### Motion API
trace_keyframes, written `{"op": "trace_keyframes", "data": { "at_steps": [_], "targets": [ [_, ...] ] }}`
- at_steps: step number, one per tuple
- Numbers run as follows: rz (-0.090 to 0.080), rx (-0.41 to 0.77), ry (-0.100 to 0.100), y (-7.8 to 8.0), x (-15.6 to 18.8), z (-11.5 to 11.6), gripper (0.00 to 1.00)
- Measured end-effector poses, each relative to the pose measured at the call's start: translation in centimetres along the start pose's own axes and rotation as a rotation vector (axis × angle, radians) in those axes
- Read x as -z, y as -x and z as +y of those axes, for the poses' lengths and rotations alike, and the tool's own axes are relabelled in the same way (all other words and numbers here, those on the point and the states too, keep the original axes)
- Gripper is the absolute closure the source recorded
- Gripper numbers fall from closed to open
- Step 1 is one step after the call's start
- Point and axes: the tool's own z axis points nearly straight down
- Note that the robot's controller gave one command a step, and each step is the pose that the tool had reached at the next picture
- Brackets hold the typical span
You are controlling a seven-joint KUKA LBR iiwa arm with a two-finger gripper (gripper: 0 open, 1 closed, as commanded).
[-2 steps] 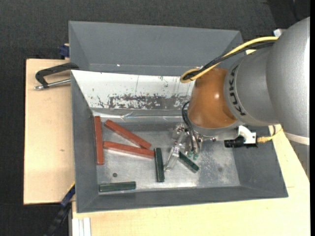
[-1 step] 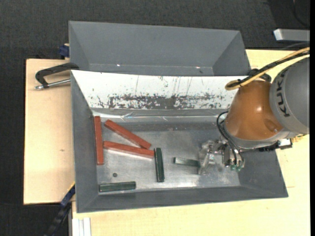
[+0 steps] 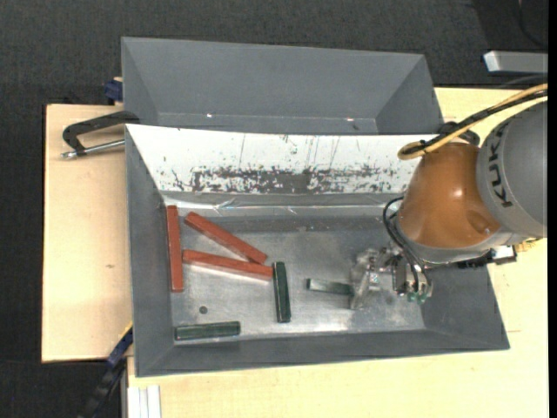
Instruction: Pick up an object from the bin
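Pincer (image 3: pixel 364 287) sits low in the right part of the bin (image 3: pixel 331 233), just over the floor, w/ the orange wrist cover (image 3: pixel 444 198) above it. Can't tell whether it's apart or together, since the metalwork there is too cluttered to read. Nearest thing is a short dark-green stick (image 3: pixel 326 286), lying flat approx. left-right, its right end touching or just under the pincer. Can't say it's gripped, but it's the likely target imo. To do this step well: centre a bit in from the stick's right end, not on the very tip. Set the closing direction across the narrow width, not along the length. Go down nearly to the floor, close, then check the stick is caught before lifting. It's thin and flat on bare metal, so prob. slides or pivots if caught off-centre; a straight vertical lift looks safest. The right wall is near, so keep the wrist clear of it. Other stuff is well apart, no crowding: a dark-green bar (image 3: pixel 281 292) lying front-to-back just left of the stick, a second dark-green bar (image 3: pixel 207 330) near the front-left corner, and three red sticks (image 3: pixel 224 236) at left, one along the wall and two fanned beside it. No need to disturb any of them.
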Motion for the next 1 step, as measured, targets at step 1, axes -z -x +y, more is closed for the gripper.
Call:
{"op": "trace_keyframes", "data": {
  "at_steps": [1],
  "targets": [
    [-0.008,0.026,0.000,3.32,14.40,-2.32,1.00]
  ]
}}
